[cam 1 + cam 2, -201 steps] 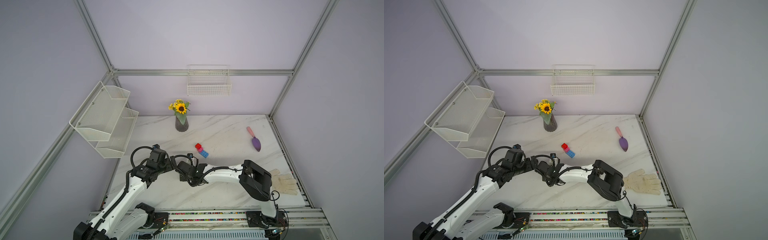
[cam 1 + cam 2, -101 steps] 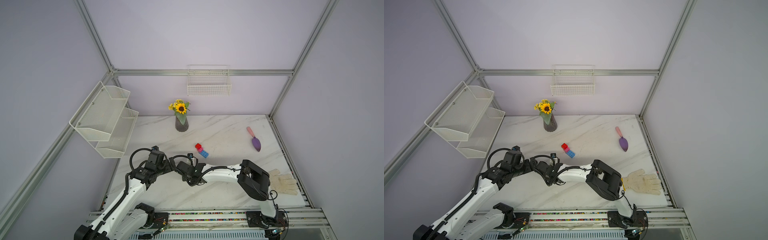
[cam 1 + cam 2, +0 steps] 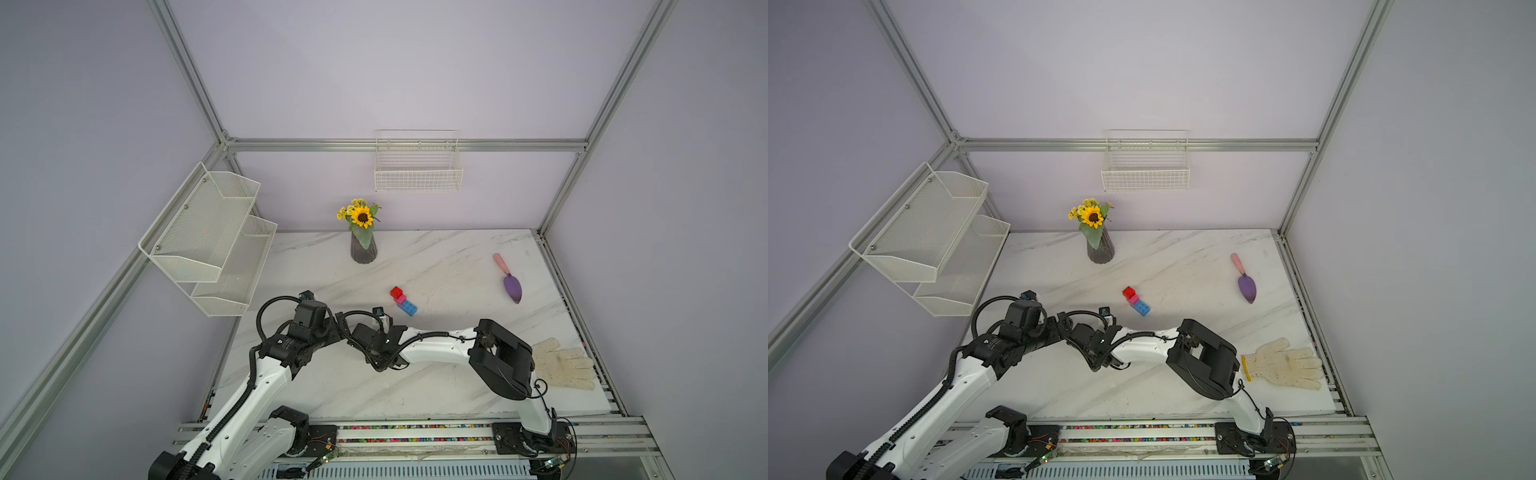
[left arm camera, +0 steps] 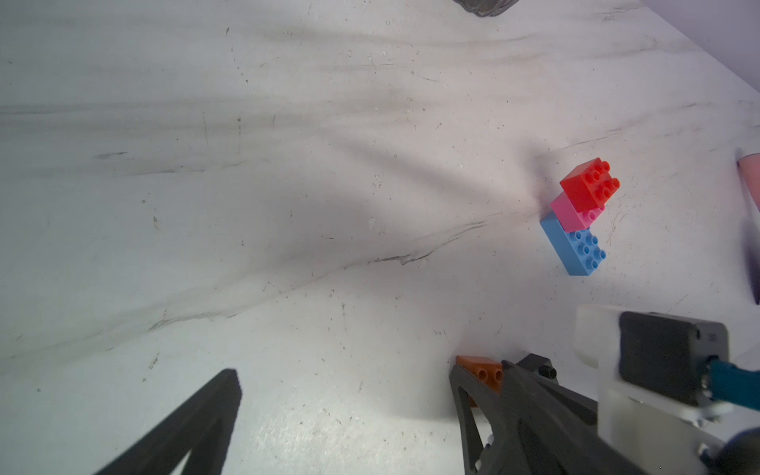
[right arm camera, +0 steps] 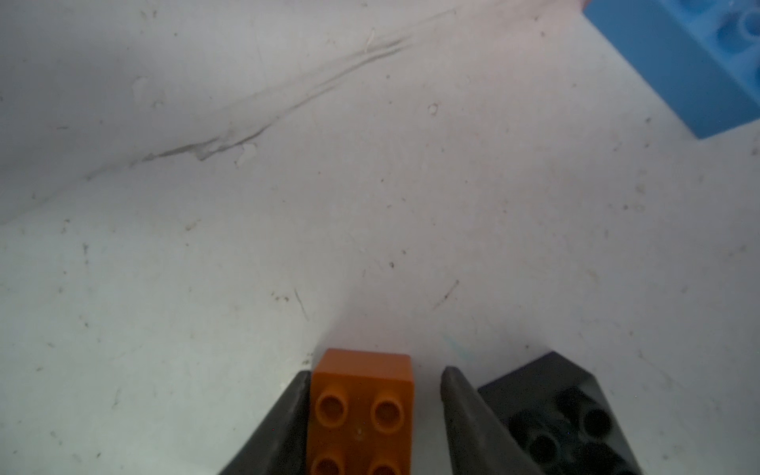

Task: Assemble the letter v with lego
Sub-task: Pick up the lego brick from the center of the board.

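Note:
A red brick (image 3: 396, 291), a pink brick (image 3: 400, 298) and a longer light-blue brick (image 3: 407, 307) lie joined as a stepped row mid-table, also shown in the left wrist view as red (image 4: 590, 185), pink (image 4: 571, 214) and blue (image 4: 575, 249). My right gripper (image 5: 376, 372) straddles the orange brick (image 5: 362, 411). One finger touches it and a small gap shows at the other. The black brick (image 5: 563, 411) lies just outside that finger. My left gripper (image 4: 343, 370) is wide open over bare table, one finger next to the orange brick (image 4: 481, 370).
A sunflower vase (image 3: 363, 249) stands at the back. A purple trowel (image 3: 509, 280) lies at the right and a white glove (image 3: 561, 368) at the front right. A wire shelf (image 3: 212, 237) hangs on the left wall, a wire basket (image 3: 417, 166) on the back wall.
The right gripper's jaws have narrowed around the orange brick. The left arm has shifted only slightly and stays open.

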Action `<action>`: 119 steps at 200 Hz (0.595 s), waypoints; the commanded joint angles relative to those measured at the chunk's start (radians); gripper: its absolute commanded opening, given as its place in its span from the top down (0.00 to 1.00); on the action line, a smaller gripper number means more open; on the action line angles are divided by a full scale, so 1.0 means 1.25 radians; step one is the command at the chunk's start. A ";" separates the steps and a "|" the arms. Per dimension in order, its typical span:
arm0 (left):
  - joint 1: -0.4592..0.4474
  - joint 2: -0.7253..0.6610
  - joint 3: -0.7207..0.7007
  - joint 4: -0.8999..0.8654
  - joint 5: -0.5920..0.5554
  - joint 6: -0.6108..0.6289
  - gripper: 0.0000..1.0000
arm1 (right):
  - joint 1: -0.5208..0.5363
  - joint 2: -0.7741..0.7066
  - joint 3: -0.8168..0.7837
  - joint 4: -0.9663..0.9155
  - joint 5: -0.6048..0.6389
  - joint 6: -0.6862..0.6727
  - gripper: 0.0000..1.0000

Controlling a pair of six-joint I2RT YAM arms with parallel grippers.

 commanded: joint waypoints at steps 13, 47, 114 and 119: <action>-0.006 -0.008 0.002 0.019 0.029 0.005 0.00 | 0.006 0.032 0.005 -0.009 -0.013 0.009 0.53; -0.005 -0.011 0.002 0.018 0.029 0.006 0.00 | 0.007 0.036 0.011 -0.012 -0.013 0.008 0.57; -0.003 -0.007 -0.024 0.046 0.041 0.003 0.00 | 0.005 0.018 0.003 0.015 -0.021 -0.099 0.71; -0.004 -0.006 -0.026 0.050 0.044 0.003 0.00 | -0.001 0.008 -0.002 0.014 -0.030 -0.116 0.73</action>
